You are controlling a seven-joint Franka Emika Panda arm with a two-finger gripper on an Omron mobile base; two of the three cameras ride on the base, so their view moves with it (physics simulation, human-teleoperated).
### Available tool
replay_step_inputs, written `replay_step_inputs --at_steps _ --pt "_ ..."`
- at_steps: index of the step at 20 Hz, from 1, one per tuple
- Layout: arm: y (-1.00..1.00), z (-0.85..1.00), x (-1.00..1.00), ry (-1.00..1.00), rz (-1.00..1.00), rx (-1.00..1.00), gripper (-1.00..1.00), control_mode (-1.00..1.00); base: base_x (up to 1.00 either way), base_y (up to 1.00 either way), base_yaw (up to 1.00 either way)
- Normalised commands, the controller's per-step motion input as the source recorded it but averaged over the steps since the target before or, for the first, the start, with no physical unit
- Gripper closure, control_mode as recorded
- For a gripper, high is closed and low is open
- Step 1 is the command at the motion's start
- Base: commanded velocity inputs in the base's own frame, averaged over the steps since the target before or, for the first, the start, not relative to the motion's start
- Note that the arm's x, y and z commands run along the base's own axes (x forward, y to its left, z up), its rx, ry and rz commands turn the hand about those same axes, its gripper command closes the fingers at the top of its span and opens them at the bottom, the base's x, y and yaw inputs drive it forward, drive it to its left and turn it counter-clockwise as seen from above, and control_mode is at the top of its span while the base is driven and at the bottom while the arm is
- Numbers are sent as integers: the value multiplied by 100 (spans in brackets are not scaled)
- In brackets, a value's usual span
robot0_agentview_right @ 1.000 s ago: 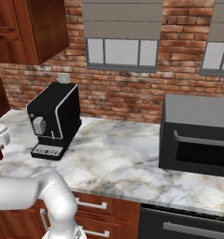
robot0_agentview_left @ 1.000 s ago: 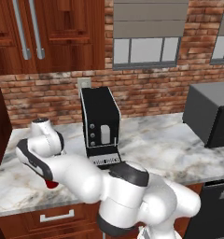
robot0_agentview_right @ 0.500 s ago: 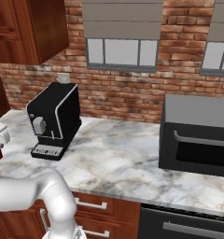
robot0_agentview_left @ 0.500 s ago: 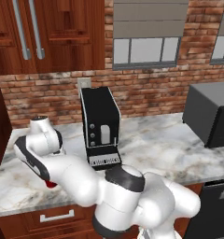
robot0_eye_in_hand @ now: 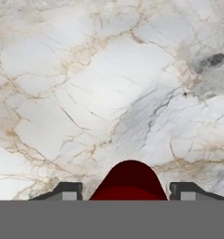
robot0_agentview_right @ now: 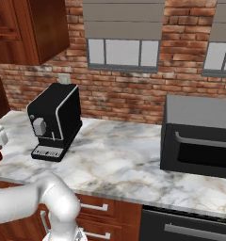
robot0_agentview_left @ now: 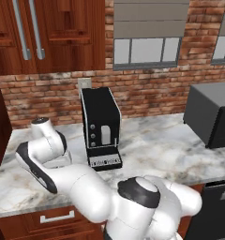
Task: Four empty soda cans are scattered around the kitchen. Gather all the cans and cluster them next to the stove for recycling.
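1. Counter (robot0_agentview_right: 129, 164): white and grey marble with brown veins, running the width of the kitchen under a red brick wall (robot0_agentview_right: 133, 101) with windows (robot0_agentview_right: 123, 52).

2. Cupboards (robot0_agentview_left: 48, 35): dark red wood with long steel handles, above the counter's left end.

3. Oven (robot0_agentview_right: 199, 139): dark grey box with a bar handle, standing on the counter at the right.

4. Coffee machine (robot0_agentview_left: 101, 127): black, upright, standing against the brick wall near the counter's left end.

5. Arm (robot0_agentview_left: 77, 183): white, bent low and far out to its left over the counter's left end, beside the coffee machine.

6. Hand (robot0_eye_in_hand: 128, 190): pointing down at the marble, one finger on either side of a red can and close against it. Judged to be grasping the can, since the fingers have closed in to its width.

7. Red can (robot0_eye_in_hand: 128, 179): between the fingers in the hand view; a red sliver shows at the left edge of the right base view.

Progress: early. One can appears gripped at the far left of the counter but not carried anywhere. It must go next to the stove, and the remaining cans must be found and brought there.
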Motion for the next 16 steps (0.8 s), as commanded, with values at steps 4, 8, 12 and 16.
replay_step_inputs --at_steps 4,8,12,16 --pt "-50 40 -24 2 0 0 100 -100 0 0 0" --pt "-67 44 -39 0 0 2 100 -100 0 0 0" --pt "-68 39 -49 0 0 0 100 -100 0 0 0" --pt "-71 37 -53 0 2 0 100 -100 0 0 0"
